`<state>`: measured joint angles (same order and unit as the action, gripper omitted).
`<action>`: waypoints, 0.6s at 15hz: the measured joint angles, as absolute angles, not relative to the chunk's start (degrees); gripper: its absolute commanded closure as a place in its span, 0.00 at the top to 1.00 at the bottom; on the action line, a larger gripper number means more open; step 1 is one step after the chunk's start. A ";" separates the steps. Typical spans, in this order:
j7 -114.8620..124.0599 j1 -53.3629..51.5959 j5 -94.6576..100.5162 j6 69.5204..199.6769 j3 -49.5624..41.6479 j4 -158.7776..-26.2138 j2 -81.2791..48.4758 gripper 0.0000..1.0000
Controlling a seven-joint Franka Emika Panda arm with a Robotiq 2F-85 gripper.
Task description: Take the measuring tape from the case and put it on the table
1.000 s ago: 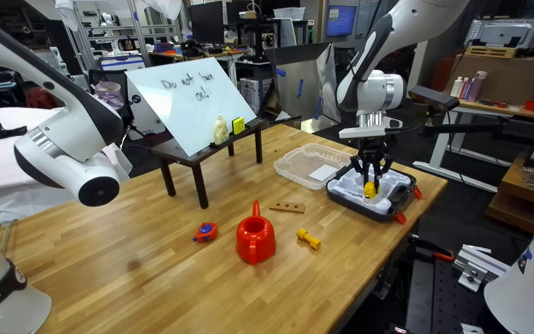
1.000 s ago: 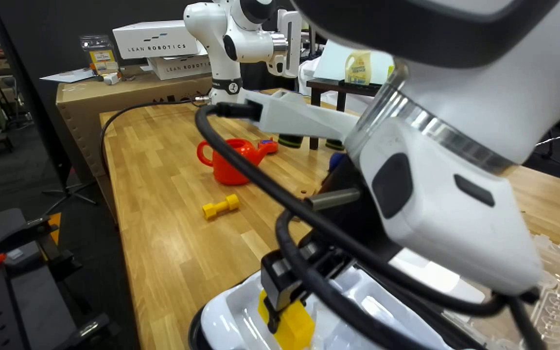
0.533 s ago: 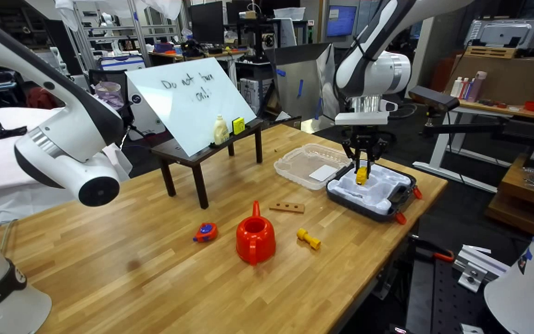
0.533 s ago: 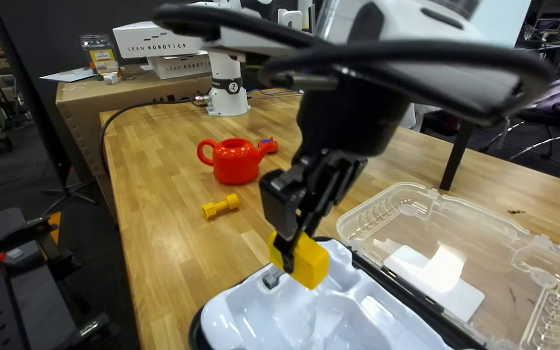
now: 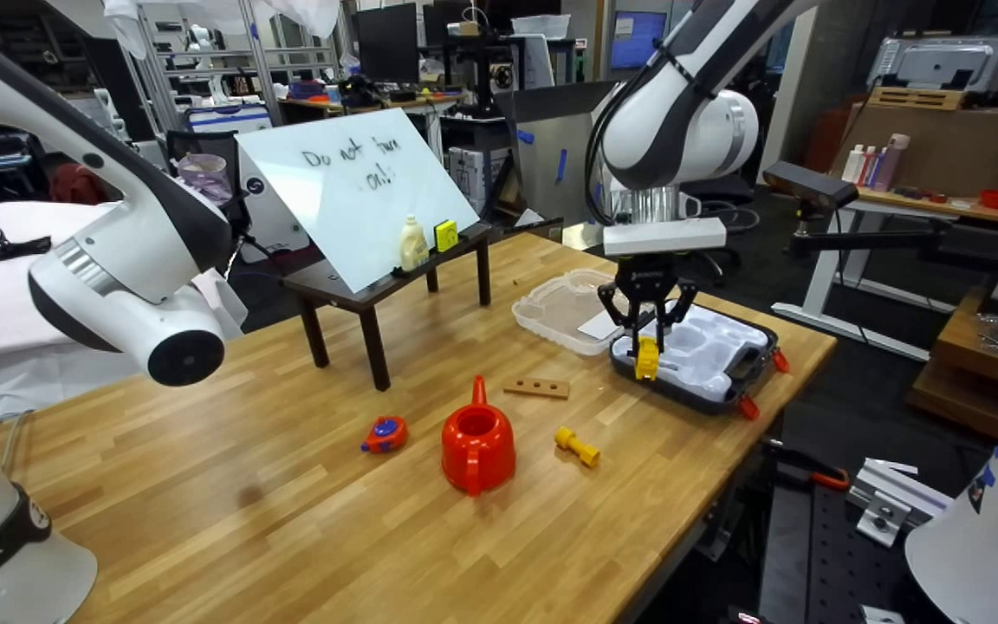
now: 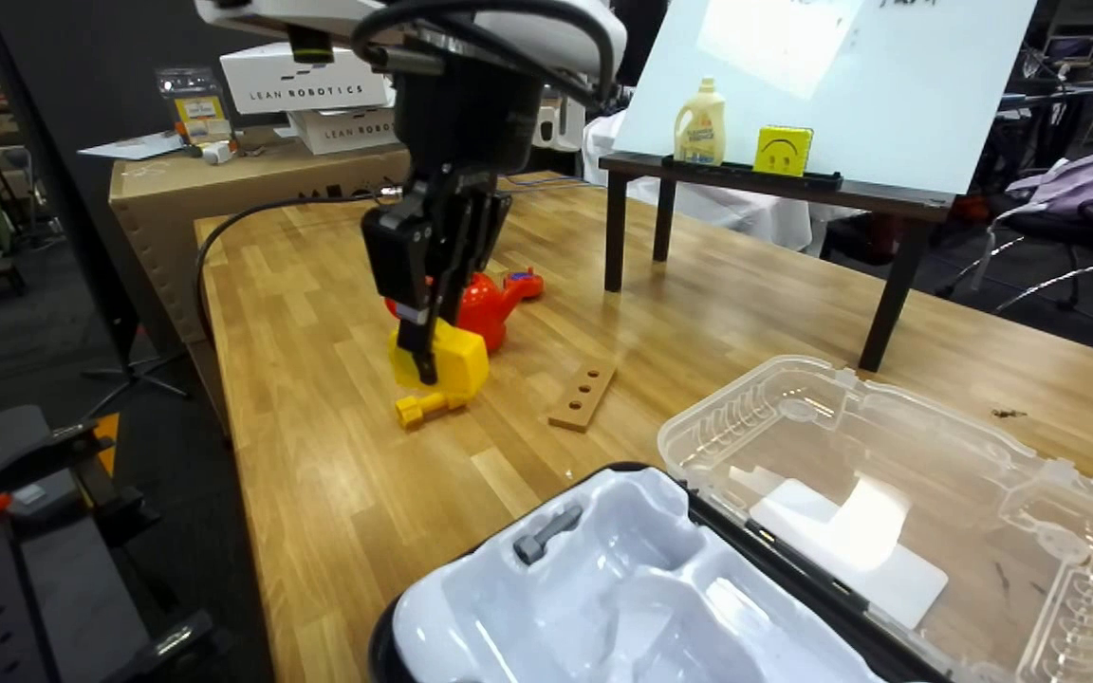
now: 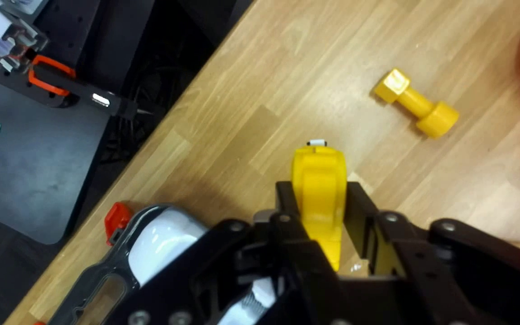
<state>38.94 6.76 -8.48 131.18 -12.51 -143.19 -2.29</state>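
Note:
The measuring tape (image 5: 647,362), chunky and yellow, is held between the fingers of my gripper (image 5: 648,340). In an exterior view the tape (image 6: 459,359) hangs in the air, apart from the case (image 6: 603,550). In the wrist view both black fingers press the tape's (image 7: 319,180) sides, and bare wood of the table (image 7: 260,72) shows beneath it. The black-rimmed case (image 5: 685,394) lies open at the table's (image 5: 334,511) far end, its white inside holding a grey bolt (image 6: 546,533). Part of the case (image 7: 165,241) shows at the wrist view's lower left.
A yellow bolt-shaped piece (image 7: 415,104) lies near the tape. A red watering can (image 5: 477,451), a red-blue toy (image 5: 385,435) and a wooden strip with holes (image 6: 583,394) are on the table. The clear lid (image 6: 983,455) lies beside the case. A black-legged stand (image 5: 360,299) holds a whiteboard.
My gripper has lifted the measuring tape up out of the case and carried it past the case's edge, over the table near the yellow bolt-shaped piece. The other things have not moved.

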 measured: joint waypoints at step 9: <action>25.68 5.92 -8.60 133.52 -9.68 -144.41 -10.56 0.08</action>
<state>25.68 5.92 -8.60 133.52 -9.68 -144.41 -10.56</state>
